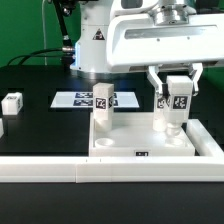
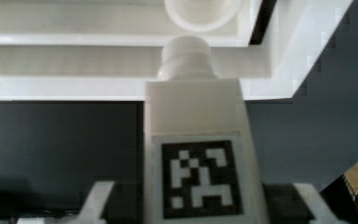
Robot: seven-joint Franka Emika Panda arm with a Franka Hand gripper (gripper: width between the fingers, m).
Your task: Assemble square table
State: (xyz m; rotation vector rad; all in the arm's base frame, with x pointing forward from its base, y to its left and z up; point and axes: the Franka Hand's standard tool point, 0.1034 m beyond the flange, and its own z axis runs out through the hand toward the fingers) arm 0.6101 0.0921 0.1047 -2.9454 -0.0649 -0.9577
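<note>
Claw (image 1: 177, 97): we see its 2 fingers clamped on the sides of Leg 1, holding it upright.
Leg 1 (image 1: 176, 120): white, with a tag on its face; its lower end hovers above the tabletop's corner on the exterior view's right. It does not sit in the socket (image 2: 202, 12).
Tabletop (image 1: 135, 145): white square tray, flat on the black table, just behind the border wall (image 1: 50, 170).
Leg 2 (image 1: 103, 105): upright at the tabletop's corner on the exterior view's left.
Leg 3 (image 1: 12, 102): well apart, on the exterior view's left.
Marker board (image 1: 72, 100): flat behind the tabletop.
</note>
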